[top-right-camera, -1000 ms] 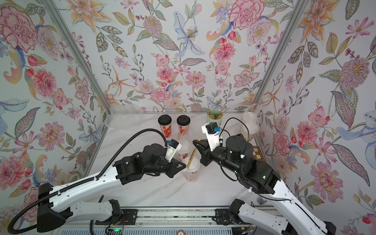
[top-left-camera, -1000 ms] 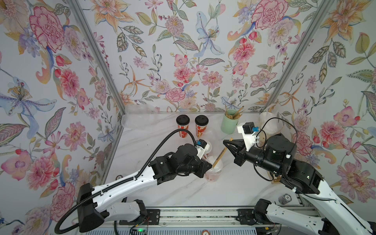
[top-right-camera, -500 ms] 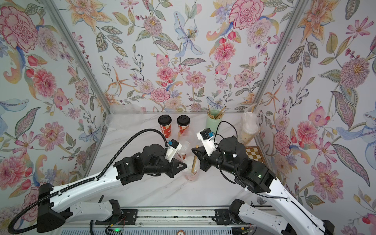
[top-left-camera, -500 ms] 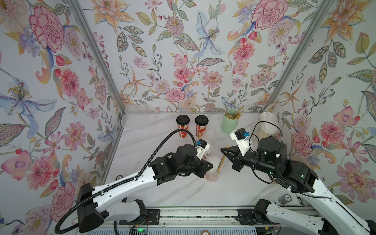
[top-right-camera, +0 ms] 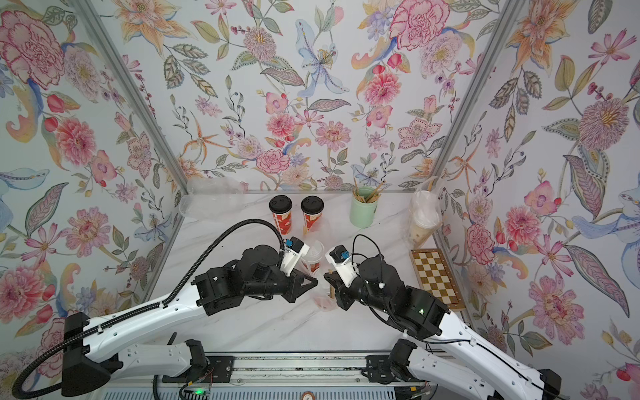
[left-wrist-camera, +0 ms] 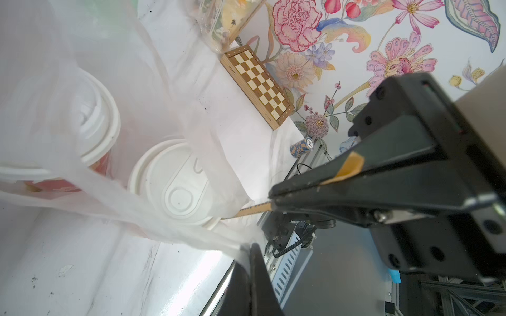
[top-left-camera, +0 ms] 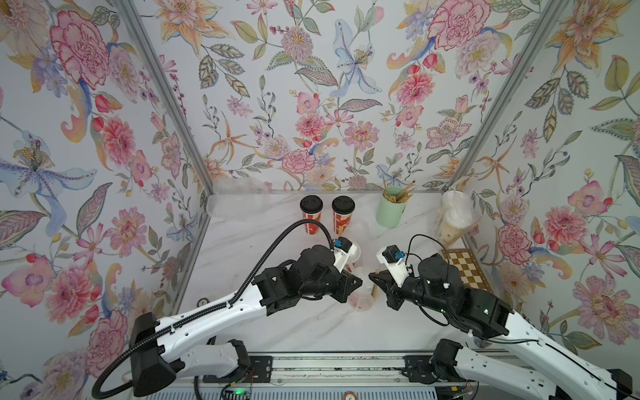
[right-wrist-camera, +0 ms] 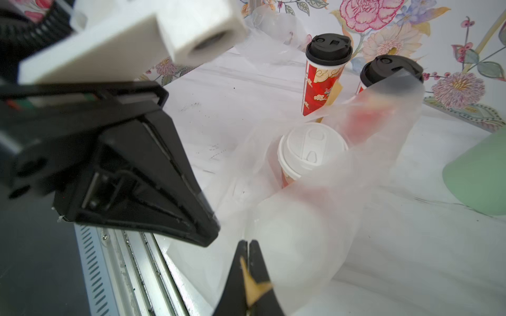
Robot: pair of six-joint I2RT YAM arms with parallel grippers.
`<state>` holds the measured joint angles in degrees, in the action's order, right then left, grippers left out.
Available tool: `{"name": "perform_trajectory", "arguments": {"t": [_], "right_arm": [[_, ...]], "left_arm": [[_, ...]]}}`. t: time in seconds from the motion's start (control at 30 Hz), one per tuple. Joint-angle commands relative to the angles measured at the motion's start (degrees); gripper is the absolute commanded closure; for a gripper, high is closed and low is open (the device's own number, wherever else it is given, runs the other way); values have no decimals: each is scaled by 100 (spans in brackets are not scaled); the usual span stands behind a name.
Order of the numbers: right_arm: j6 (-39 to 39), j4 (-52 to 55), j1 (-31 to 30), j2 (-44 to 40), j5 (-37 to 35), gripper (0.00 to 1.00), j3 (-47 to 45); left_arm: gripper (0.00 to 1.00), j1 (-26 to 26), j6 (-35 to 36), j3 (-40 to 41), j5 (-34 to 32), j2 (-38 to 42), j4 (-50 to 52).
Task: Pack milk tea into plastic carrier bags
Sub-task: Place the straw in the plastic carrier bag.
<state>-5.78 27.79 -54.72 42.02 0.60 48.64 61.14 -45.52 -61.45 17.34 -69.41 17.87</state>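
Now: left tool (left-wrist-camera: 253, 247) is clenched on the bag (left-wrist-camera: 164, 221) rim, stretching the mouth open over two white-lid cups (left-wrist-camera: 178, 180) standing inside it on the desk (top-left-camera: 329, 332). Right tool (left-wrist-camera: 272, 203) is clenched on a straw (left-wrist-camera: 246, 212) at that mouth, probably to drop it in. Behind, two black-lid cups (top-left-camera: 311, 214) stand unbagged; far right, a packed bag (top-left-camera: 453, 221) sits by the wall, so I'd say one done, one close.
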Motion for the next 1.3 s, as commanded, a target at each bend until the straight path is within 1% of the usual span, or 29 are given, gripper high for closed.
{"name": "perform_trajectory", "arguments": {"t": [0.0,0.07,0.17,0.43,0.47,0.57,0.7,0.73,0.8,0.87,0.9,0.97,1.0,1.07,1.13,1.27], "right_arm": [[52,-961,-72,-400,8,100,-616],[-44,-1385,-86,-647,19,99,-1099],[-215,-1706,-85,-848,-84,99,-1632],[-486,-1818,-88,-908,-336,98,-2315],[-512,-1788,-91,-900,-356,95,-2309],[-581,-1571,-83,-897,-417,81,-2026],[-552,-1196,-82,-889,-411,63,-1353],[-526,-1124,-75,-879,-429,60,-1182],[-487,-955,-78,-790,-544,54,-794],[-444,-818,-70,-647,-626,48,-454],[-428,-758,-69,-552,-687,46,-267],[-448,-613,-50,-317,-913,36,111],[-465,-552,-31,-197,-1044,33,261],[-585,-413,28,106,-1411,28,579],[-787,-210,144,486,-1577,25,910],[-1173,617,641,1367,-1395,21,1771]], "left_arm": [[97,70,-48,45,-73,125,-51],[97,68,-50,50,-82,142,-48],[98,73,-48,52,-100,162,-18],[98,65,-53,56,-139,182,6],[97,65,-36,50,-133,177,14],[93,64,-30,7,-160,170,82],[80,50,-10,-76,-346,225,184],[76,34,-11,-87,-395,247,190],[66,-13,-10,-142,-504,283,243],[61,-56,18,-222,-667,302,355],[56,-72,38,-280,-772,304,445],[43,-126,65,-399,-1079,314,654],[40,-150,53,-456,-1260,300,769],[33,-215,51,-618,-1572,247,962],[26,-275,61,-725,-1650,162,961],[19,-314,120,-1006,-1635,-139,876]]}}
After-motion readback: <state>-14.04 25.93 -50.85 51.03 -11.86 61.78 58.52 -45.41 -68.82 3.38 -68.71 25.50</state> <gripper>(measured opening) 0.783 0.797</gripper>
